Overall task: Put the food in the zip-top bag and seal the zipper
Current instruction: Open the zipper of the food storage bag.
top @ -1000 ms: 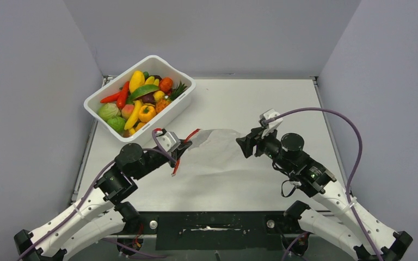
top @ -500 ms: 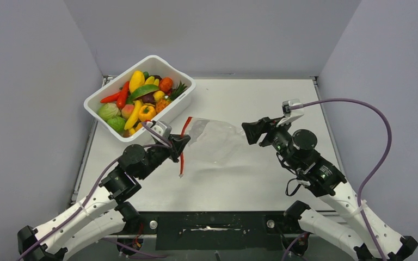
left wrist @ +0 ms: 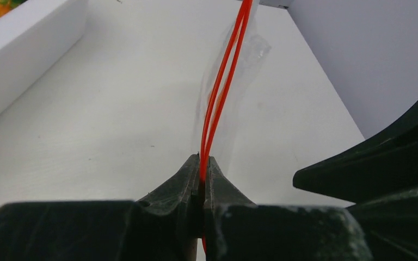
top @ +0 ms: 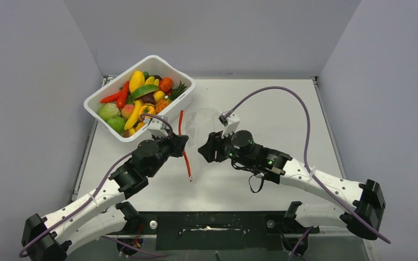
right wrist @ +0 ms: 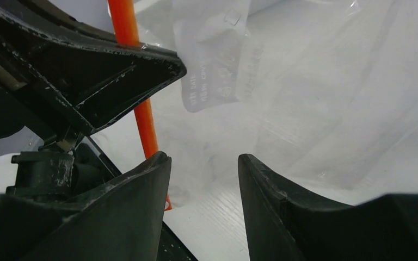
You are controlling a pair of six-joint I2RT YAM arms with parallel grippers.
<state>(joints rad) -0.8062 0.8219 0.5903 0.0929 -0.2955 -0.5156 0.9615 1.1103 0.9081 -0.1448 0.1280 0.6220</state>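
Seen from above, my left gripper pinches the red zipper near the white tub of toy food, so my half-open right gripper should catch one lip only; my left wrist shows twin tracks barely parted, my right wrist the limp, clear, faintly printed zip-top bag just ahead.

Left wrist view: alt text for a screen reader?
The left hand is pinched shut on the red zipper of the clear bag, which runs away from the camera over the white table. A white tub sits at the upper left.
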